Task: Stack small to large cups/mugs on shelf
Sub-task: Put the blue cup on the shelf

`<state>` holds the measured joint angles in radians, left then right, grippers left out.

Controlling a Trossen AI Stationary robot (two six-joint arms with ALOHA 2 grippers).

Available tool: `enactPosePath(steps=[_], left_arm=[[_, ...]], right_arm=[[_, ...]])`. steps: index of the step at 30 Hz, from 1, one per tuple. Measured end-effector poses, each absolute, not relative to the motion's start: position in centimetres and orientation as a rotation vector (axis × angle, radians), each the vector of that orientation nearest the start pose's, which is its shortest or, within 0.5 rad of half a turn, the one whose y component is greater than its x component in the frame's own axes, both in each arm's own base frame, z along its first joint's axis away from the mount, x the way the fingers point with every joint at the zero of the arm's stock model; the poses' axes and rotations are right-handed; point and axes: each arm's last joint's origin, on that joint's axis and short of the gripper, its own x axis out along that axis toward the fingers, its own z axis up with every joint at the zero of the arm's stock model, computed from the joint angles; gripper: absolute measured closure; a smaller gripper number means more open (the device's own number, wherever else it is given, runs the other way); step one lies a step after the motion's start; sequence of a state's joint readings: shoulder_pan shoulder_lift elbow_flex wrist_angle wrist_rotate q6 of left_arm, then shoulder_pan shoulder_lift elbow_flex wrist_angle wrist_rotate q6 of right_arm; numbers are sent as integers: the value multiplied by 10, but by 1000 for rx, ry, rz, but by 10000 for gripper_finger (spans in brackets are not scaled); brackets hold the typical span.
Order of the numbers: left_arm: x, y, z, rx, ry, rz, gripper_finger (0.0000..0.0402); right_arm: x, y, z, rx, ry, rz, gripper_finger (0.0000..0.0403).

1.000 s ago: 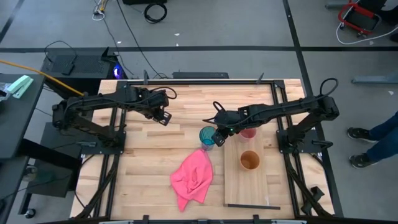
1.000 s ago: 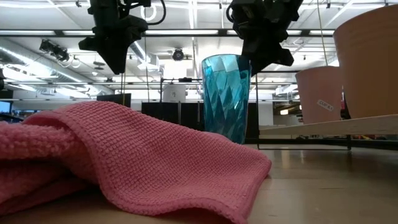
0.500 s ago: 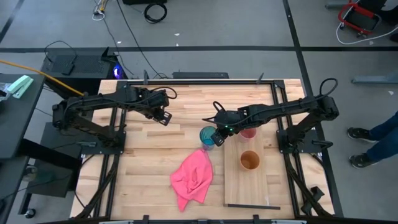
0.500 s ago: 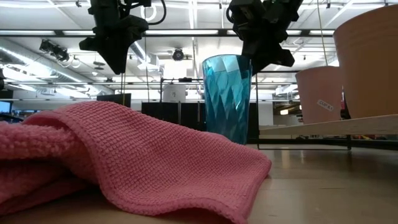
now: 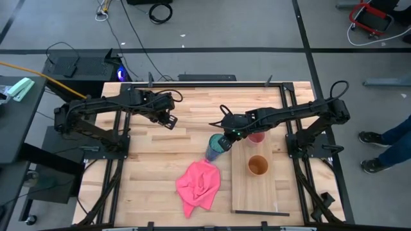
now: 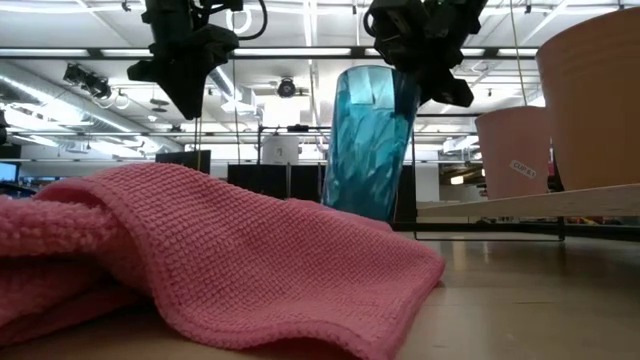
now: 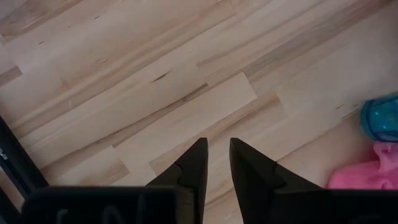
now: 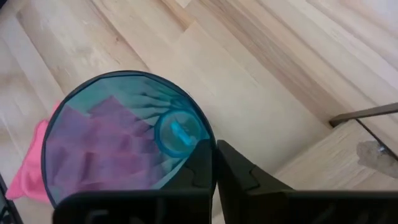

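The teal-blue cup (image 5: 216, 147) (image 6: 365, 140) leans at the table's middle, just left of the shelf (image 5: 257, 192). My right gripper (image 5: 225, 138) (image 8: 214, 149) is shut on it. The orange-brown cup (image 5: 257, 165) stands upright on the shelf board. The pink cup (image 5: 257, 136) stands at the shelf's far end, partly under my right arm. My left gripper (image 5: 170, 122) (image 7: 217, 149) hovers over bare tabletop at the far left, its fingers a little apart with nothing between them. My right gripper grips the teal cup's rim (image 8: 205, 138) on the side nearest the shelf, one finger inside the cup and one outside. The fingers come from above, pointing down. The cup is tilted; the pink cloth hides its base in the low view, so whether it is lifted cannot be told.
A crumpled pink cloth (image 5: 199, 186) (image 6: 200, 250) lies on the table just near-left of the teal cup. A thin black wire frame (image 5: 257, 212) stands at the shelf's near end. Black frame rails run along the table's edges.
My right gripper has shut on the teal cup's rim. The cup, upright before, now leans. The pink cloth's corner next to the cup has drawn back toward the table's near edge.
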<state>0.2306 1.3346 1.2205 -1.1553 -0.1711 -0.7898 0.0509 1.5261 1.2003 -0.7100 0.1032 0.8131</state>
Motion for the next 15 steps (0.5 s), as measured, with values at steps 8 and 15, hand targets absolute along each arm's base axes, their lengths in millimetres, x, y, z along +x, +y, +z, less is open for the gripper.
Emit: enactPosePath(steps=[8, 15], left_arm=[[230, 59, 300, -707, 1072, 831, 329], [230, 59, 300, -708, 1061, 828, 334]], right_arm=[[307, 13, 265, 600, 956, -411, 396], [309, 13, 308, 582, 873, -345, 398]])
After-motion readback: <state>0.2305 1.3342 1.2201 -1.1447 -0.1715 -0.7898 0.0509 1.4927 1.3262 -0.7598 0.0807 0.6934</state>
